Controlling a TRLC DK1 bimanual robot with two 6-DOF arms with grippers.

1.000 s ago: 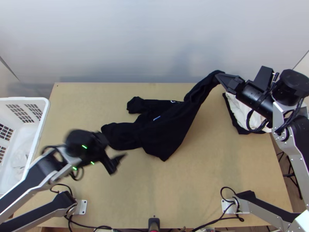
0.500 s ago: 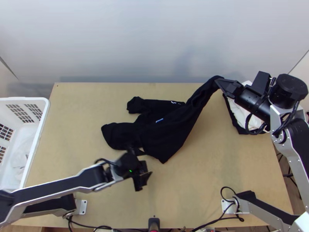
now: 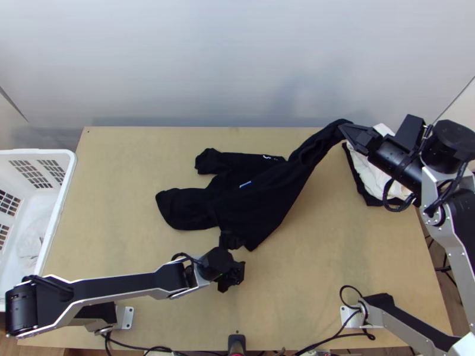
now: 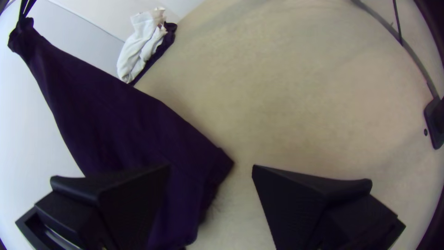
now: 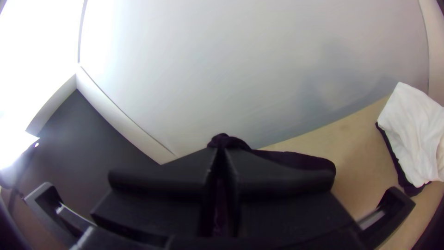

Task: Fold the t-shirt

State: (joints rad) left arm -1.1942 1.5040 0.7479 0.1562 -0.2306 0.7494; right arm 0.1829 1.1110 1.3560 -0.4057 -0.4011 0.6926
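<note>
The sleeves of the black t-shirt lie at its left in the top view, loosely spread and creased, so a fold made now would probably trap those wrinkles. At its near corner waits the left gripper, fingers wide apart, one over the cloth and the other over bare tabletop. If they close too high or too far out, they may pinch air or just a thin edge that slips free under pull.

From there the shirt slopes up in a narrowing, twisted length to the right gripper, whose fingers are pressed together on a gathered bit of it — I cannot tell which part. Because that bunch is small, a hard tug could drag it out; two arms pulling unevenly could also skew the whole shirt.

As for the rest: a white basket stands at the left edge, well apart from the cloth. The left arm crosses the near side, likely in the way of laying the shirt down towards that edge. At the far right a white cloth sits on a dark one, close to the right gripper — a low swing outward could sweep that pile askew.
</note>
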